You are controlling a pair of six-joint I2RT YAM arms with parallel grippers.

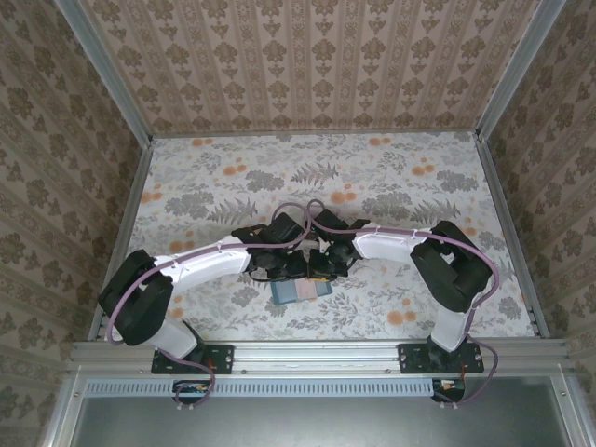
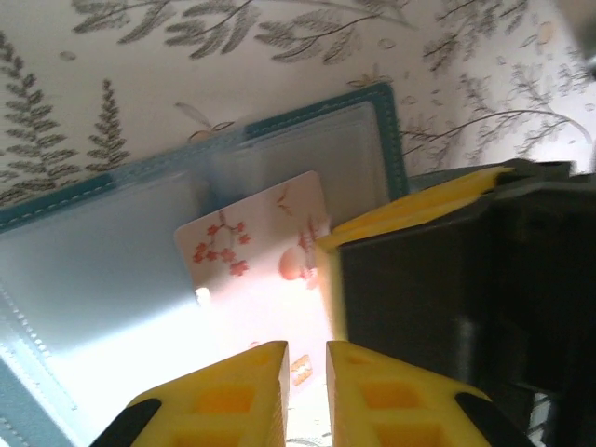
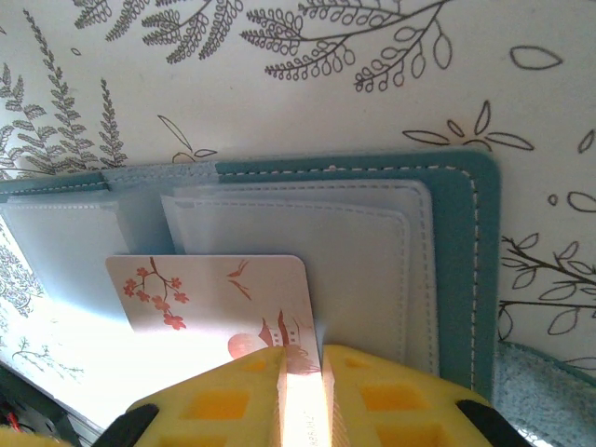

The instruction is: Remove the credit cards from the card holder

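Observation:
The teal card holder [image 1: 278,294] lies open on the table just in front of both grippers; its teal border [image 3: 458,270] frames grey-blue clear slots [image 2: 93,279]. A pale pink credit card [image 3: 209,291] with red blossoms sticks partly out of a slot [image 2: 250,250] and looks pinkish from above [image 1: 304,291]. My right gripper [image 3: 303,352] is shut on the card's right corner, and the card's bright strip runs between its fingers. Its yellow finger [image 2: 410,212] reaches in from the right. My left gripper [image 2: 307,346] hovers over the card's near end, its fingers a narrow slit apart.
The table [image 1: 372,186] wears a floral cloth and is fenced by patterned walls and metal rails [image 1: 507,233]. Both arms [image 1: 200,265] arch inward and meet over the middle near edge. A grey-blue fabric patch [image 3: 545,382] shows beside the wallet's right border.

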